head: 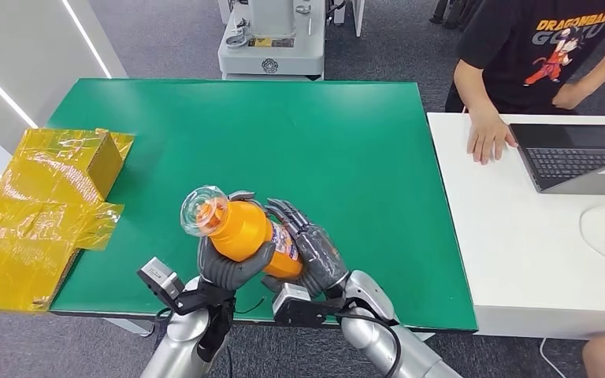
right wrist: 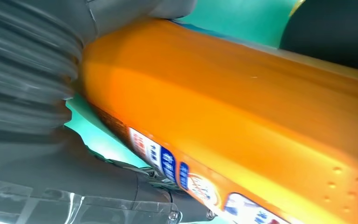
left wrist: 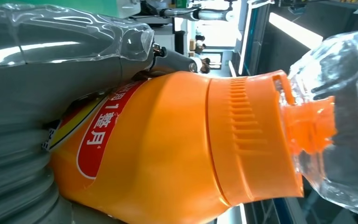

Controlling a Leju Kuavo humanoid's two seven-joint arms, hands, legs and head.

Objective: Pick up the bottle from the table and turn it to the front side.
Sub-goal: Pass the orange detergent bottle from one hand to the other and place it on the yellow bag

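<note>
Orange plastic, one bottle [head: 246, 232], is held above the near edge of the green table [head: 283, 150], lying tilted with its clear domed cap [head: 202, 211] toward the left and away from the robot. Two hands hold it. The left hand [head: 228, 268] grips it from below near the neck, fingers wrapped around the body. The right hand [head: 315, 252] grips the lower part, fingers curled over the label.

In the left wrist view the bottle [left wrist: 168, 154] shows a ribbed orange collar under the clear cap [left wrist: 340, 121], and a red label band with white characters reading "1整月". In the right wrist view the bottle [right wrist: 242, 121] carries a strip of small blue and white label panels; their print is too blurred to read.

One yellow wrapped box [head: 98, 157] sits at the table's left edge, with crumpled yellow film [head: 24, 228] spread beside it and hanging over the side. One white table [head: 520, 244] stands against the green one on the right, with one open laptop [head: 583, 157] on it. One person [head: 543, 47] sits there in a black shirt printed "DRAGONBALL", one hand [head: 488, 134] flat on the white top. A grey machine base [head: 272, 39] stands beyond the far edge.
</note>
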